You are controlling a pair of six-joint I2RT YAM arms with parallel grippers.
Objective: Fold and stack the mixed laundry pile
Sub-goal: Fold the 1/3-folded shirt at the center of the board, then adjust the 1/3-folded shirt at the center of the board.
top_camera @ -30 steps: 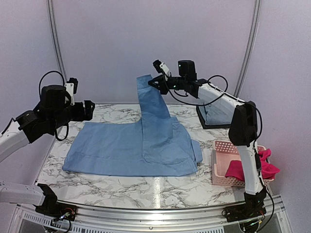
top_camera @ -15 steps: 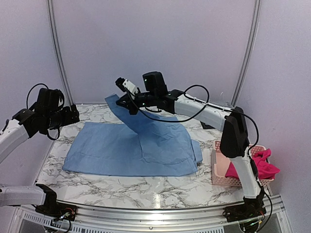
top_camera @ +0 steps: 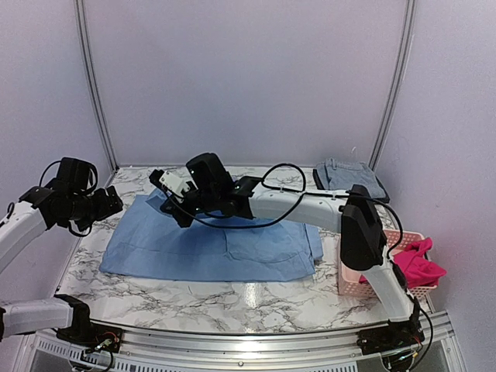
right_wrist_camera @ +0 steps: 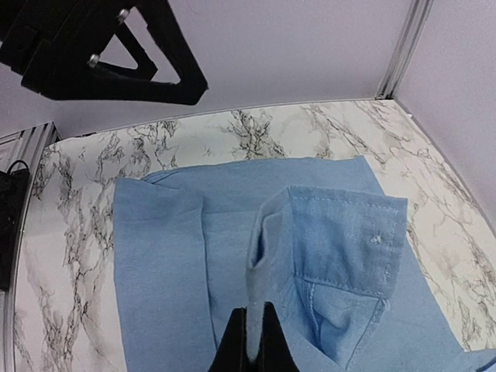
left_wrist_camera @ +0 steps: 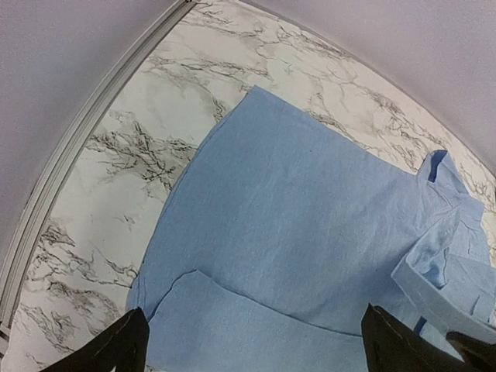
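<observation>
The light blue shirt (top_camera: 232, 244) lies spread flat on the marble table. My right gripper (top_camera: 169, 204) reaches across to the shirt's back left part, well above the cloth. It is shut on a fold of the sleeve beside the cuff (right_wrist_camera: 341, 232), and the pinched cloth stands up between its fingers (right_wrist_camera: 252, 335). My left gripper (top_camera: 108, 203) hovers open off the shirt's left edge. Its fingertips (left_wrist_camera: 124, 345) frame the shirt's body (left_wrist_camera: 310, 232) with nothing between them. The magenta-red garment (top_camera: 416, 263) hangs out of the pink basket (top_camera: 350, 260) at the right.
A folded grey-blue cloth (top_camera: 349, 177) lies at the back right corner. The right arm (top_camera: 310, 208) stretches across the back of the shirt. Walls and a metal rail (left_wrist_camera: 70, 163) bound the table at the back and left.
My right gripper carried the sleeve from high over the table's back, leftward and down across the shirt. The left arm pulled back to the left and lowered a little.
</observation>
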